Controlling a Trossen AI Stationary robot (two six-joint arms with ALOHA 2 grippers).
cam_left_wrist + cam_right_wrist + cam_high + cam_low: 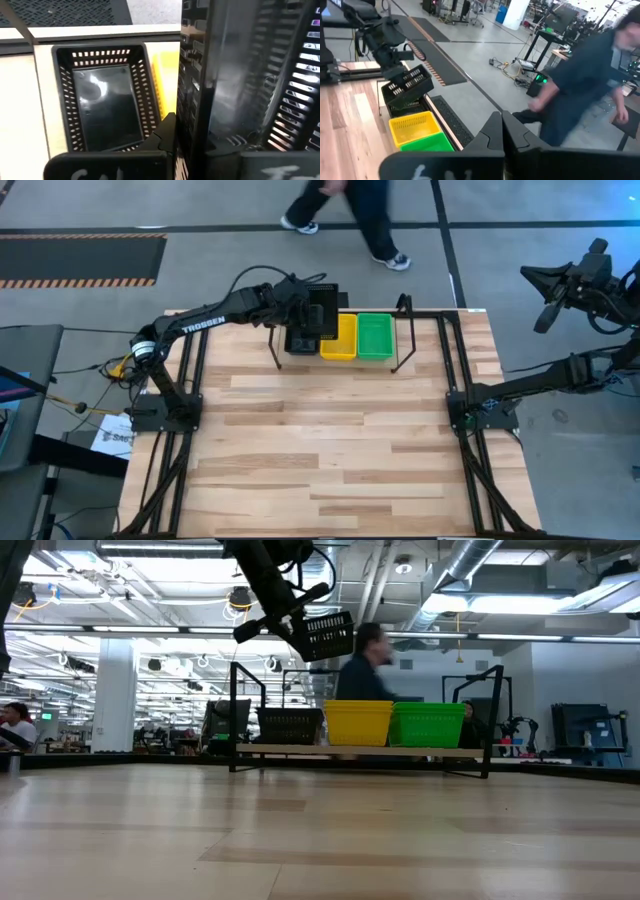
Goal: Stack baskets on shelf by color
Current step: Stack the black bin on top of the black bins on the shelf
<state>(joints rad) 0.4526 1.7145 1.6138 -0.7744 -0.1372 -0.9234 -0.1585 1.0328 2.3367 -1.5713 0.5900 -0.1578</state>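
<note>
Table (330,470): a big light-wood top, framed by black metal rails, most of it bare.
Person (355,215): walking across the floor past the far edge of the table; from table height the figure shows behind the shelf, and the right wrist camera catches a dark sleeve and a hand.
Left arm (215,315): reaches from its base at the table's left side out to the shelf's left end.
Right arm (545,380): folded back off the table's right side, well away from the shelf.
Shelf (360,750): low wooden plank on thin black legs, standing at the far edge of the table.
Baskets on the shelf: black stack (290,726) at the left end, yellow stack (358,723) in the middle, green stack (428,724) on the right, touching side by side.
Held black basket (326,635): up in the air, tilted, above the black stack and clear of it.
Left gripper (312,315): fingers pinched tight on the wall of the held black basket, over the shelf's left end.
Right gripper (501,132): fingers pressed together on nothing, hanging off the table's right side.
</note>
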